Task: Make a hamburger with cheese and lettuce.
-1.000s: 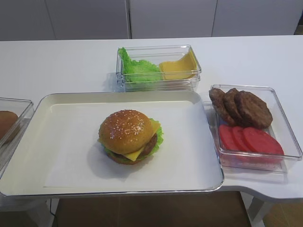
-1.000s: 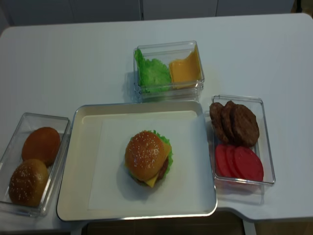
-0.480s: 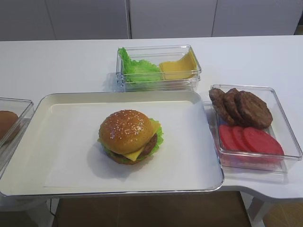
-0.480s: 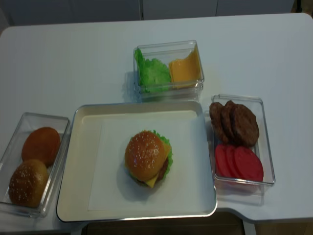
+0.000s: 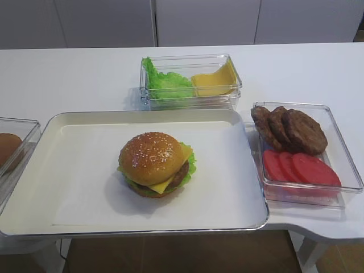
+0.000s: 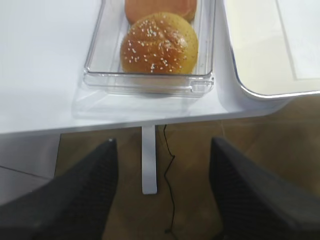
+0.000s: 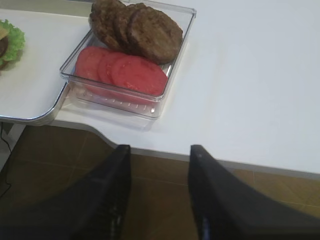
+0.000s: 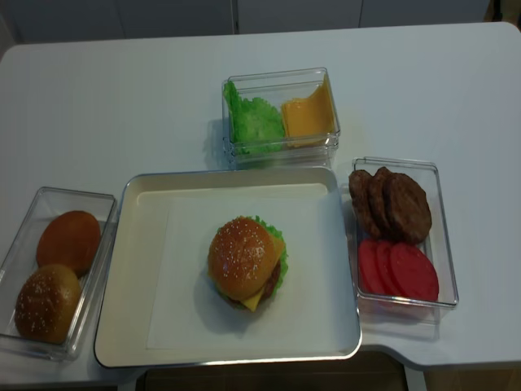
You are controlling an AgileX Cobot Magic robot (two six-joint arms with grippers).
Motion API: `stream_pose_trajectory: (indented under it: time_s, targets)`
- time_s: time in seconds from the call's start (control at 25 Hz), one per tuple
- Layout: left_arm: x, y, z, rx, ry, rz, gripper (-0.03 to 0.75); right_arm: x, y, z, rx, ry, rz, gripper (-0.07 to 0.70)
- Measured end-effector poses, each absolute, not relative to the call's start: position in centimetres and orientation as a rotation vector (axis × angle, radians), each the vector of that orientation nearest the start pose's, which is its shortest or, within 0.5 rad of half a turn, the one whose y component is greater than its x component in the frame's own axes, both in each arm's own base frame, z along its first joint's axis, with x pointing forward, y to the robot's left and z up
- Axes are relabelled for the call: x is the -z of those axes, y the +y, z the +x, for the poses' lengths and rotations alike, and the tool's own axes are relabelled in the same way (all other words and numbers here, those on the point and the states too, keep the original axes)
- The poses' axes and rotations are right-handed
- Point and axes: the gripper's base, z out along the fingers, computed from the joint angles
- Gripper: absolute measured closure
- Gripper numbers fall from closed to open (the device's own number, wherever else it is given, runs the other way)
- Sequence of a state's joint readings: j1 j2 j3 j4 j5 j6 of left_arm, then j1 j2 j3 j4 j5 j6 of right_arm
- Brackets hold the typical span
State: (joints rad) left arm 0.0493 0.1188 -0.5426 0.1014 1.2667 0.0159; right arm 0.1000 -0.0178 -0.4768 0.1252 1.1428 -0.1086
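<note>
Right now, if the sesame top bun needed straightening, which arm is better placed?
Neither clearly: the left gripper stands open, and the right gripper is open too. Both hang off the table's front edge, neither near the layered sesame-bun hamburger.

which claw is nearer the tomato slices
Right. The right claw hangs off the table's front edge, just in front of the tomato slices in their clear box. The left claw hangs off the same edge at the bun box, across the tray.
</note>
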Motion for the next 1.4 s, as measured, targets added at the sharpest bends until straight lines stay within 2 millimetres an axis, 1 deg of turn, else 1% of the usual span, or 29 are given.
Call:
stream_pose_trajectory:
  time_s: [0.28, 0.56, 1.08, 1.4]
  targets:
    - [-27.3, 0.8, -1.6, -0.158, 2.240, -0.061, 0.288, -26.5, 0.9, -1.0, -0.147, 2.115, -0.233, 0.342]
    - [-27.2, 0.8, -2.3, -0.160, 2.204, -0.063, 0.295, -26.5, 0.9, -1.0, -0.147, 2.115, -0.233, 0.342]
    - [-27.2, 0.8, -2.3, -0.158, 2.201, -0.066, 0.297, -26.5, 0.9, -1.0, -0.147, 2.115, -0.233, 0.342]
    - [-26.9, 0.5, -2.1, -0.098, 2.202, -0.099, 0.298, -26.5, 0.9, -1.0, -0.147, 2.115, -0.233, 0.342]
